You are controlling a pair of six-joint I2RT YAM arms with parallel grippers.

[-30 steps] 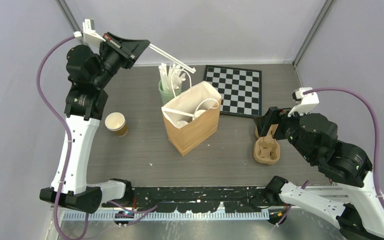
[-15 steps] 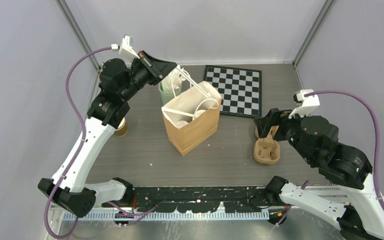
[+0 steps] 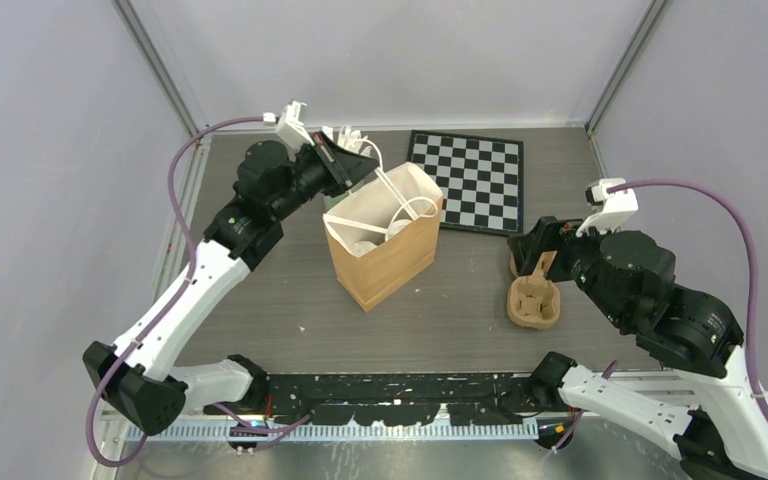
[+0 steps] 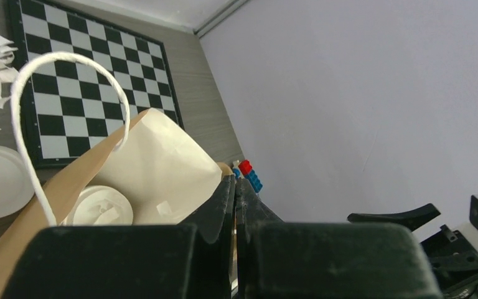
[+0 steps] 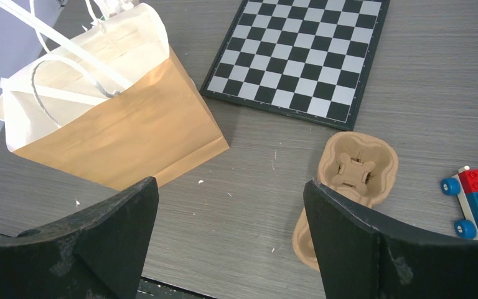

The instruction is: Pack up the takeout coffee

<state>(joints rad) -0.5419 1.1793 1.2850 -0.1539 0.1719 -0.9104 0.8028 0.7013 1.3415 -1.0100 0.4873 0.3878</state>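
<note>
Left hand (image 4: pixel 234 187) is pinched shut on a thin white stick (image 5: pixel 68 48) slanting into the standing brown paper bag (image 3: pixel 385 265), where a white-lidded takeout cup (image 4: pixel 99 204) sits. Right hand (image 5: pixel 230 187) gapes wide near the moulded brown pulp tray (image 5: pixel 355 168).

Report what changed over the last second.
The left gripper, shut on a white stick, moved a little right and down to the paper bag, the stick's tip now at its mouth. The right gripper, pulp tray and chessboard stayed put.
</note>
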